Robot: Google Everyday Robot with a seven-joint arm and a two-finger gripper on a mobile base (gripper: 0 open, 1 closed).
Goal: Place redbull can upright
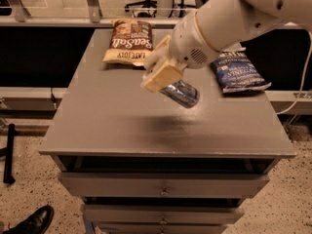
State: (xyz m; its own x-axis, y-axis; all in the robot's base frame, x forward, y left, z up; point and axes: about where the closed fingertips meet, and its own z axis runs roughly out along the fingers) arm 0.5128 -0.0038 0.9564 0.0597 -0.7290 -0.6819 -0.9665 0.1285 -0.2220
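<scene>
The redbull can is a slim shiny silver-and-blue can, held tilted in the air above the middle of the grey table. My gripper, with cream-coloured fingers, is shut on the can's upper end, and the can's free end points down and to the right. The white arm comes in from the upper right. The can's shadow lies on the table top below it.
A brown chip bag lies at the table's back left. A dark blue chip bag lies at the back right, partly behind the arm. Drawers sit under the table top. A black shoe is on the floor at bottom left.
</scene>
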